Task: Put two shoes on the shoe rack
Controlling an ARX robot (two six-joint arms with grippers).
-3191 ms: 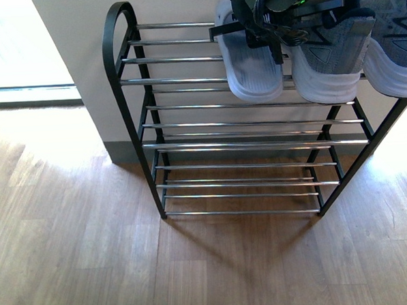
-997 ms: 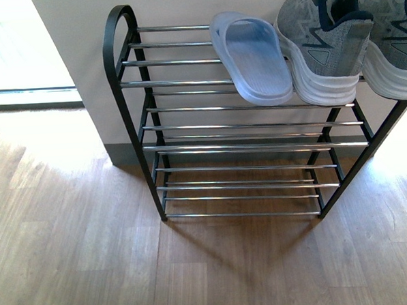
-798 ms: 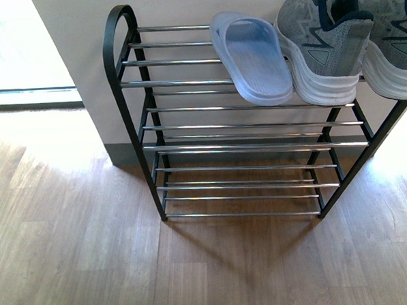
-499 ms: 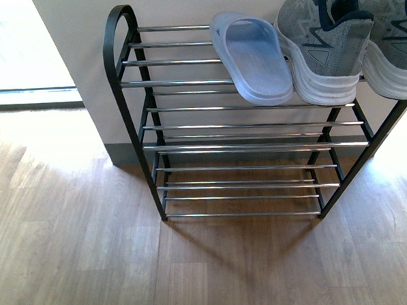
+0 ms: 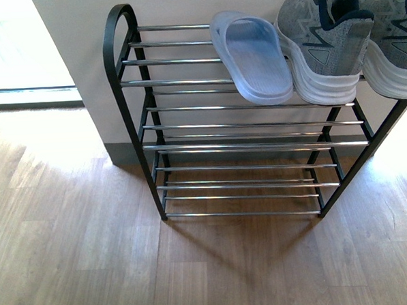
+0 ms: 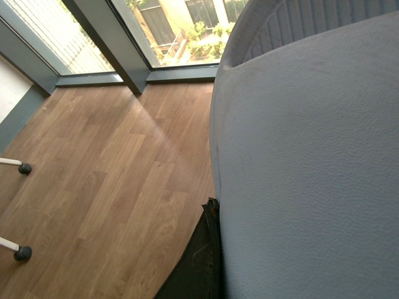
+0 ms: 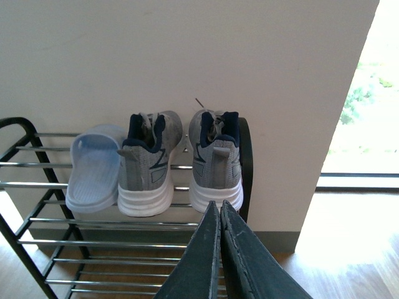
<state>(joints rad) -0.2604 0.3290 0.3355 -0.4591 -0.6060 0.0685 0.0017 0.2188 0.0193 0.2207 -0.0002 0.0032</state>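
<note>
The shoe rack [image 5: 127,81] stands against the wall. On its top shelf a pale blue slide [image 5: 253,57] lies next to two grey sneakers [image 5: 324,44] [image 5: 396,43]. Neither arm shows in the front view. In the right wrist view, my right gripper [image 7: 216,208] is shut and empty, hanging in front of the rack [image 7: 244,162], just below the right sneaker [image 7: 215,162]; the slide [image 7: 93,171] and the other sneaker [image 7: 148,165] lie further along. In the left wrist view, another pale blue slide [image 6: 312,156] fills the picture. My left gripper [image 6: 216,208] is shut on it, with one black finger [image 6: 201,261] showing.
The lower rack shelves [image 5: 238,164] hold nothing. Wooden floor [image 5: 93,254] spreads in front of the rack. Bright windows with dark frames [image 6: 118,43] stand along the floor. Two castered legs [image 6: 24,168] show in the left wrist view.
About three seconds ago an arm hung over the rack's top shelf at the slide; it has left the front view and the slide lies there. Nothing has moved in the last second.
</note>
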